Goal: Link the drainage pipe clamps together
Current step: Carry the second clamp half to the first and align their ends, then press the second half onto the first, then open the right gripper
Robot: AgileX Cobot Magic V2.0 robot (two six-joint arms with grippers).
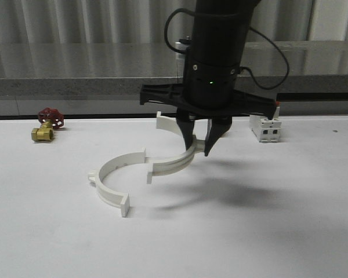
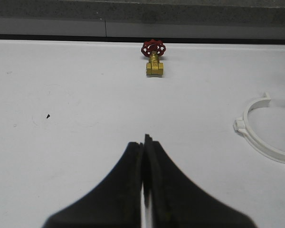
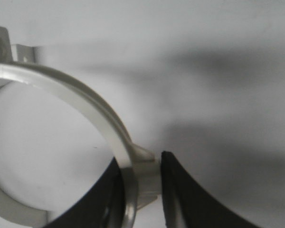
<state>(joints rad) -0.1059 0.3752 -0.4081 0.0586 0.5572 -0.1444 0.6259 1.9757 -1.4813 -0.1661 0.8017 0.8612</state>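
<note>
Two white half-ring drainage pipe clamps are on the white table. One clamp (image 1: 111,180) lies flat at centre left, also seen as the clamp (image 2: 261,140) in the left wrist view. My right gripper (image 1: 199,147) points straight down and is shut on the arc of the other clamp (image 1: 173,163), which is tilted, its far tab (image 1: 163,121) raised. Its near end (image 1: 151,172) is in the air, clear of the lying clamp's near end tab (image 1: 142,155). In the right wrist view the held clamp (image 3: 85,102) is pinched in my right gripper (image 3: 141,172). My left gripper (image 2: 145,142) is shut and empty over bare table.
A brass valve with a red handwheel (image 1: 47,125) stands at the back left, seen ahead of the left gripper as valve (image 2: 153,61). A white boxy breaker (image 1: 265,128) stands at the back right. A grey ledge (image 1: 75,81) runs along the table's far edge.
</note>
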